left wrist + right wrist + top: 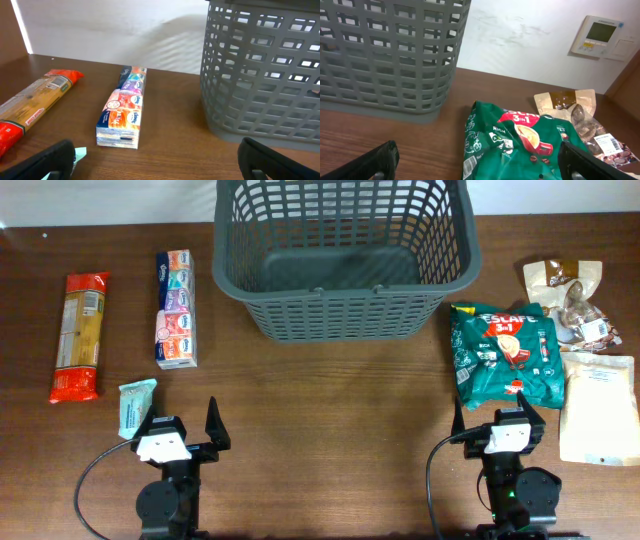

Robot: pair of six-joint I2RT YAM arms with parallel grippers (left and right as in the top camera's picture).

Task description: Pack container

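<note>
The dark grey lattice basket [345, 315] stands empty at the back centre of the wooden table; it also shows in the left wrist view [265, 75] and the right wrist view [390, 55]. My left gripper [183, 430] is open and empty near the front edge [157, 165], beside a small pale green packet [135, 405]. My right gripper [500, 420] is open and empty [480, 165], just in front of a green 3-in-1 coffee bag [503, 355] [520, 145].
A red noodle packet [80, 337] [35, 102] and a strip of tissue packs [177, 308] [125, 107] lie at the left. A brown snack pouch [570, 295] [580, 112] and a beige pouch [600, 408] lie at the right.
</note>
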